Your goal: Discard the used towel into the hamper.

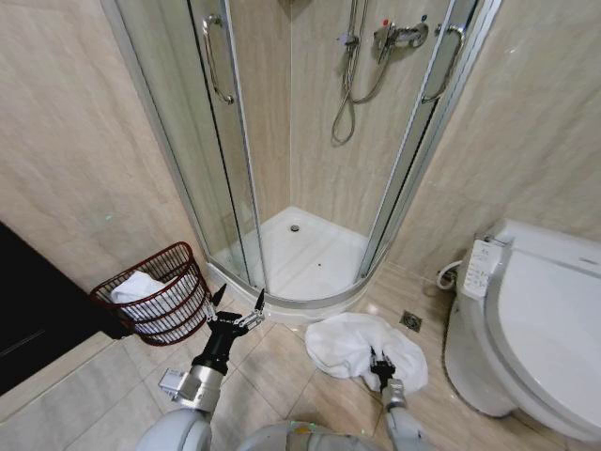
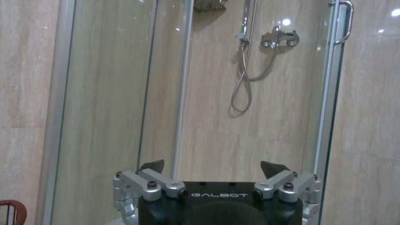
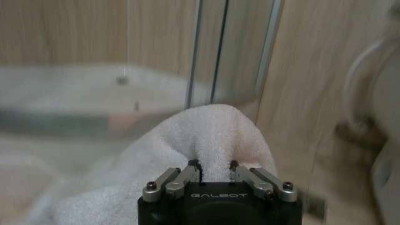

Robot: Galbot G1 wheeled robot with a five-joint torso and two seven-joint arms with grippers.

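A crumpled white towel [image 1: 352, 343] lies on the tiled floor in front of the shower tray. My right gripper [image 1: 380, 360] is down on its near edge, shut on a raised fold of the towel [image 3: 216, 136]. The hamper [image 1: 160, 293], a dark reddish-brown wire basket, stands to the left against the wall with white cloth inside it. My left gripper [image 1: 237, 304] hovers open beside the hamper's right side, holding nothing; in the left wrist view its fingers [image 2: 151, 166] stand wide apart, with the hamper's rim [image 2: 12, 210] at the frame's corner.
The glass shower enclosure [image 1: 310, 169] with its white tray stands straight ahead. A toilet [image 1: 540, 319] with a side control panel occupies the right. A floor drain [image 1: 410, 321] sits between towel and toilet. A dark cabinet [image 1: 38, 319] fills the left edge.
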